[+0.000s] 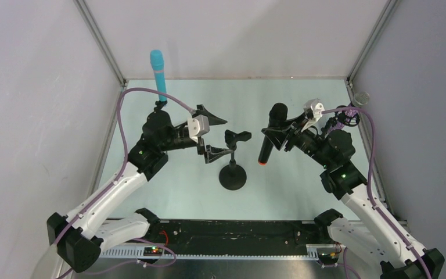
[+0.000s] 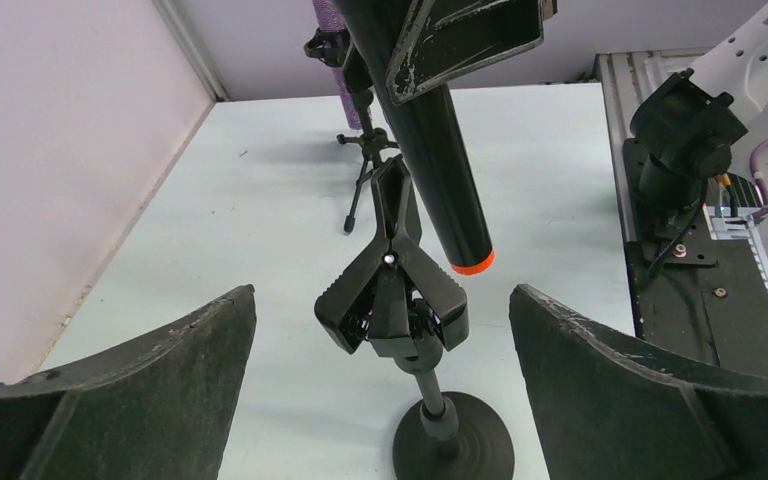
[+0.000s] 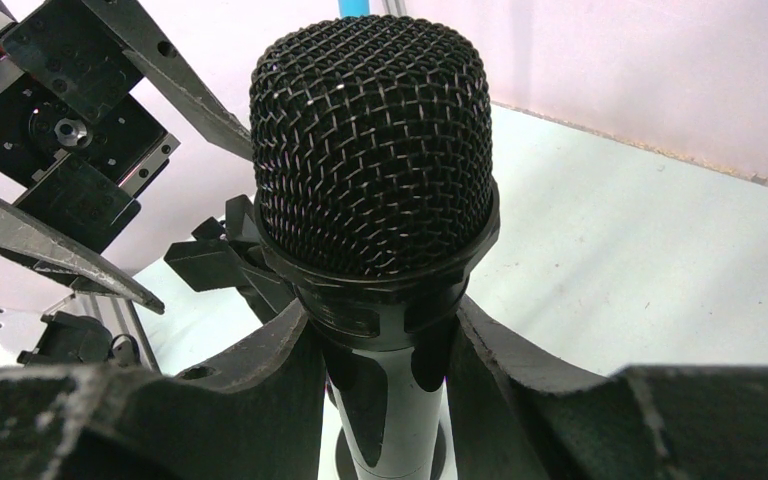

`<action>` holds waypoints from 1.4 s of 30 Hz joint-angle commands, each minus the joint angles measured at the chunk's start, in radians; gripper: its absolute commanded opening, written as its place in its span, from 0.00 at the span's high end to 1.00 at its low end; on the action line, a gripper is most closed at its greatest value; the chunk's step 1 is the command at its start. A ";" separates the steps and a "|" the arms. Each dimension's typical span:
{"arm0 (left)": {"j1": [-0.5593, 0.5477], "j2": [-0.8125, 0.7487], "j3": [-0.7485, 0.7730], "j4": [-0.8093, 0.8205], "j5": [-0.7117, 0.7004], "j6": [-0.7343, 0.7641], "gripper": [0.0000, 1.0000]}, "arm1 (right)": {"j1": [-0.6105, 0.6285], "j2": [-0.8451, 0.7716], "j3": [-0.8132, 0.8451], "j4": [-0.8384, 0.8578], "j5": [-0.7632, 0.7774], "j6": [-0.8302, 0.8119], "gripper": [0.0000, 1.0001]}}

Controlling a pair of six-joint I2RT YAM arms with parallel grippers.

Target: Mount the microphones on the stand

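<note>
My right gripper (image 1: 280, 137) is shut on the black microphone (image 1: 270, 135), just below its mesh head (image 3: 372, 150), and holds it upright with the orange end (image 2: 472, 264) down, just right of the stand's clip. The stand (image 1: 233, 175) has a round black base and a spring clip (image 2: 392, 290) on top. My left gripper (image 1: 213, 137) is open and empty, its fingers on either side of the clip without touching it. The cyan microphone (image 1: 158, 74) stands upright at the back left. The purple microphone's silver head (image 1: 360, 97) shows at the back right, on a small tripod (image 2: 364, 165).
The enclosure walls and metal corner posts (image 1: 101, 40) ring the pale table (image 1: 302, 192). The right arm's base (image 2: 695, 130) and a black rail (image 1: 232, 235) lie along the near edge.
</note>
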 commanded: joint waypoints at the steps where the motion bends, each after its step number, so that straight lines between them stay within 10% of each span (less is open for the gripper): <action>1: -0.007 -0.026 -0.018 0.031 -0.041 -0.024 0.00 | -0.004 0.004 0.027 0.104 -0.012 -0.017 1.00; 42: -0.027 0.007 -0.025 0.114 -0.053 -0.077 0.01 | -0.005 0.072 0.027 0.435 -0.180 -0.124 1.00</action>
